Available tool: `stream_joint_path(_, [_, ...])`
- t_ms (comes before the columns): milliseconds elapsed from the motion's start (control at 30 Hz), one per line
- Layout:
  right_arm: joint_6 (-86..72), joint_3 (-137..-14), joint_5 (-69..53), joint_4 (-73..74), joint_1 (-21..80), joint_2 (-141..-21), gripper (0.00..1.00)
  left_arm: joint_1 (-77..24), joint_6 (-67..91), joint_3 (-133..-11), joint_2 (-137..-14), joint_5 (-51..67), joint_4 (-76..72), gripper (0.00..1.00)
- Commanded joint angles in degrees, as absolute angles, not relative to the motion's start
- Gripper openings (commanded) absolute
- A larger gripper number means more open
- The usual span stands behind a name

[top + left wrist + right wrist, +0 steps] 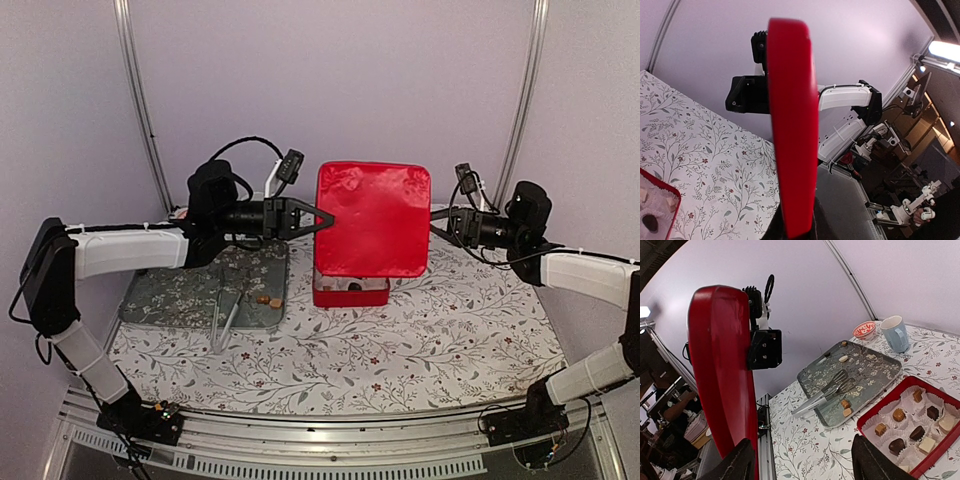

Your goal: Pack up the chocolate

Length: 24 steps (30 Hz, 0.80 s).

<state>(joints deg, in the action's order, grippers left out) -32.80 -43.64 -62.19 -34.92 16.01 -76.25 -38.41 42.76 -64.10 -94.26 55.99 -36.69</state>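
Your left tool [322, 218] is clamped on the left edge of the red lid [373, 218]. The lid's standing upright on edge, broad face toward the overhead camera. Your right tool [434, 222] is at the opposite edge with its fingers spread wide, not pinching anything. Most chocolates [898, 415] sit below and between both tools, in paper cups inside the red box [350, 297]. They're squat lumps, so no clear long axis. Two loose pieces [845, 404] lie on the tray [875, 365] beneath the left tool, beside the tongs [822, 392].
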Motion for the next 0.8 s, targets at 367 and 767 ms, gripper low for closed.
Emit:
stream_joint_path(367, [-39.48, -43.05, -69.84, -45.73, 15.61, -76.52, 0.83, -35.51, 44.31, -61.92, -92.35, 55.69, -40.78, 0.00])
stream_joint_path(767, [-41.08, -46.72, -69.50, -48.23, 20.59, -81.45, 0.57, -35.60, 50.71, -60.35, -94.78, 59.18, -49.55, 0.00])
